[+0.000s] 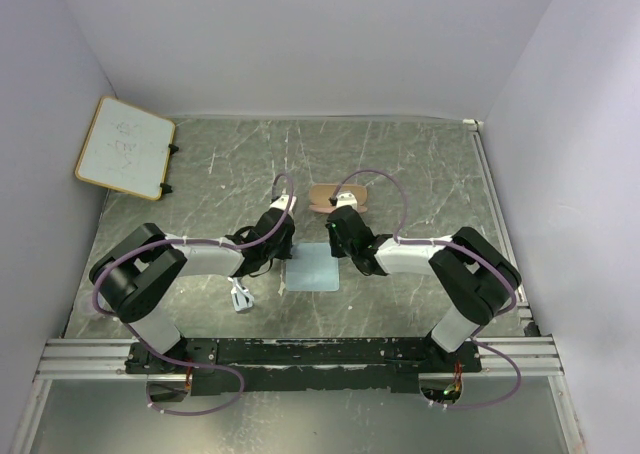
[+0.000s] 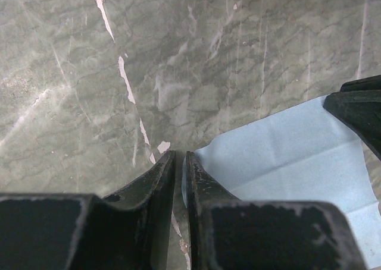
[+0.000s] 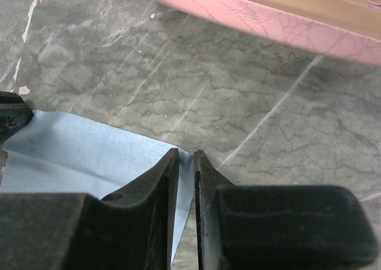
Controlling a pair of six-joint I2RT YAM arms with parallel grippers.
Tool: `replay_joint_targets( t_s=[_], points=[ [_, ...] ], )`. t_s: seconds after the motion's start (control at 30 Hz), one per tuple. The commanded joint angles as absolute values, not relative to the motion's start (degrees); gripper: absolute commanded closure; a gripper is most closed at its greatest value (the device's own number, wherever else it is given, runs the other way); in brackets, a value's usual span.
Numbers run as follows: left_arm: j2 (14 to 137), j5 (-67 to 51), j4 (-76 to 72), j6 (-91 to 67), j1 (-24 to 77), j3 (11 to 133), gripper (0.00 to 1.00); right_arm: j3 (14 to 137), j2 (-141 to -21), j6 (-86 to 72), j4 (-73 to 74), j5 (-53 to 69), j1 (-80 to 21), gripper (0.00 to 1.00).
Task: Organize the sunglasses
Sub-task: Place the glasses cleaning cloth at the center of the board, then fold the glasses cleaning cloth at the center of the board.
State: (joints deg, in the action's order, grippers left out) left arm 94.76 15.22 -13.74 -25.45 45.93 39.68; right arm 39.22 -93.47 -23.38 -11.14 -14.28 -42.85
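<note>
The left gripper (image 2: 181,160) has its jaws drawn to a narrow slit, at the far left corner of the blue-grey cloth (image 1: 312,272). The right gripper (image 3: 187,157) is just as narrow on the far right corner. The sunglasses (image 1: 240,296) lie left of the cloth, near its front edge.

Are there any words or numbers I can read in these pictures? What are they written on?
On the whiteboard: faint scribbles, too small and blurred to read.
On the blue cloth, the pink case and the table: no writing shows.
</note>
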Motion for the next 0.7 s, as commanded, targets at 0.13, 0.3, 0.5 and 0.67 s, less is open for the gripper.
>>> replay_joint_targets(
  t_s=[0.13,0.3,0.5,0.67],
  points=[
    [94.97,13.92,-12.76,-25.27,45.7,40.3,0.73,39.24,-94.15,-23.82,-11.24,-13.24,-42.63,0.92],
    [94.55,13.15,-12.72,-25.23,45.7,40.43,0.7,39.34,-94.28,-23.77,-11.33,-13.17,-42.63,0.92],
    [95.06,12.07,-12.89,-25.33,45.68,40.48,0.66,39.22,-94.5,-23.8,-11.43,-13.16,-42.63,0.92],
    [94.8,13.46,-12.37,-25.97,45.69,40.6,0.66,39.18,-94.5,-23.81,-11.55,-12.93,-42.63,0.92]
  ],
)
